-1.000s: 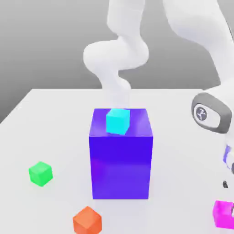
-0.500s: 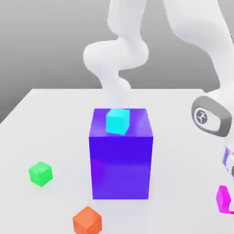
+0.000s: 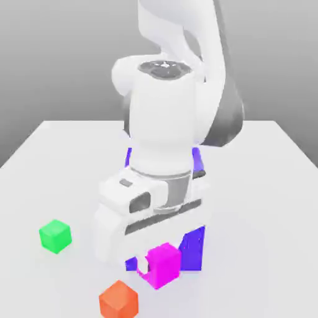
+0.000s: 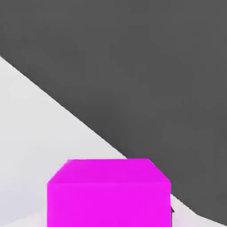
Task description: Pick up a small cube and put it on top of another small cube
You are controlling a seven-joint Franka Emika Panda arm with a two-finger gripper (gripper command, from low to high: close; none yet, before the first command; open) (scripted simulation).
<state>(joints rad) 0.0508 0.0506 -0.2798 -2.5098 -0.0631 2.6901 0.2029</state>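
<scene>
Green cube [image 3: 55,236]: we see it on the white desk [image 3: 37,168], well off the blue-violet block toward the exterior view's left.
Orange cube [image 3: 118,300]: we find it on the desk, in front of the block and a little toward the exterior view's left.
Blue-violet block [image 3: 194,248]: our landmark, mostly hidden behind the white arm [image 3: 164,124].
Gripper [image 3: 155,268]: we see it clenched on the small cube, in front of the block's lower part.
Small cube [image 3: 163,265]: magenta, held clear of the desk, just in front of the block and up and right of the orange cube; we see it again in the hand view [image 4: 108,193].
</scene>
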